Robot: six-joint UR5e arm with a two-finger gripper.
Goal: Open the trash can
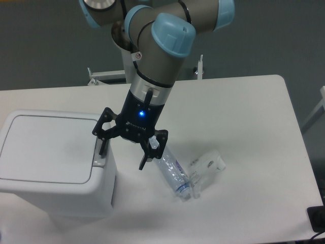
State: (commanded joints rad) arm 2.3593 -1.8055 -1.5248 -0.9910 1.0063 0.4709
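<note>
A large boxy white plastic trash can with rounded corners and a smooth flat lid, shut, stands at the left of a matte white table. Along the can's right edge runs a grey rectangular latch button. On that button rests the left fingertip of a black two-finger gripper, fingers spread apart, empty. This looks like the end of the approach step; next, that fingertip should press down on the button. Right of the can lies a clear crushed plastic bottle.
</note>
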